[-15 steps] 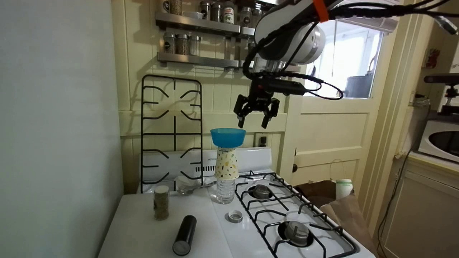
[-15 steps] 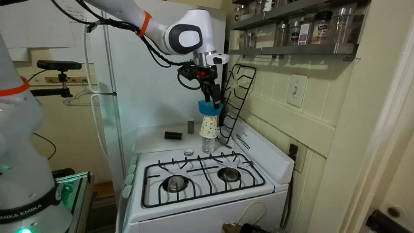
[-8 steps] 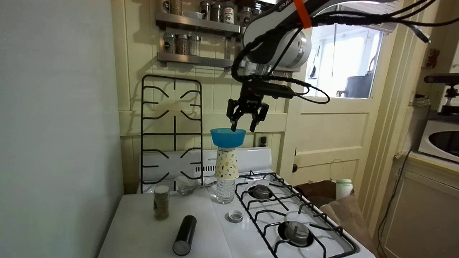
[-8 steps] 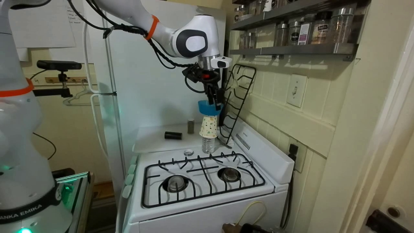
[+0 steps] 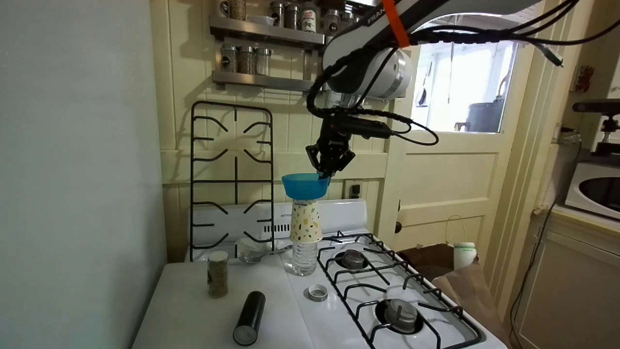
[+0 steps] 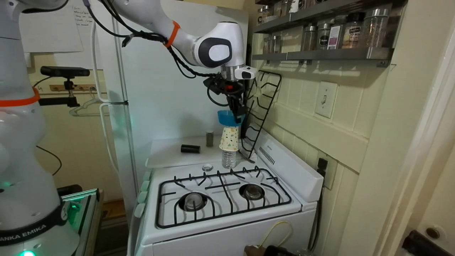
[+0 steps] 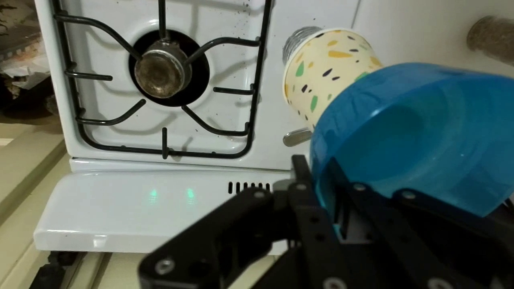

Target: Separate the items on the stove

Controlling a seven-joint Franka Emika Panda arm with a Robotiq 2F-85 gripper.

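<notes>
The blue bowl (image 5: 301,188) rests on an upside-down speckled paper cup (image 5: 306,223), which sits over the clear plastic bottle (image 5: 304,261). This stack stands upright on the white stove (image 6: 227,227), beside the burner grate. My gripper (image 5: 325,179) has its jaws drawn together on the bowl's rim, at the side facing the door. In the wrist view the wall of the bowl (image 7: 405,80) passes between the two narrow-set fingers of the gripper (image 7: 316,162), one inside and one outside. Cup and bottle cover each other partly; the bottle's upper part is hidden.
A dark cylinder (image 5: 249,317) lies near a spice jar (image 5: 218,274). A small round cap lies before the bottle. Behind are a spoon (image 5: 256,256) and an upright black grate (image 6: 280,76). Shelves (image 5: 266,80) with several jars hang on the wall.
My gripper has come down and across to the bowl, and its jaws have gone from wide apart to close together at the rim. The bowl has shifted slightly sideways on the cup.
</notes>
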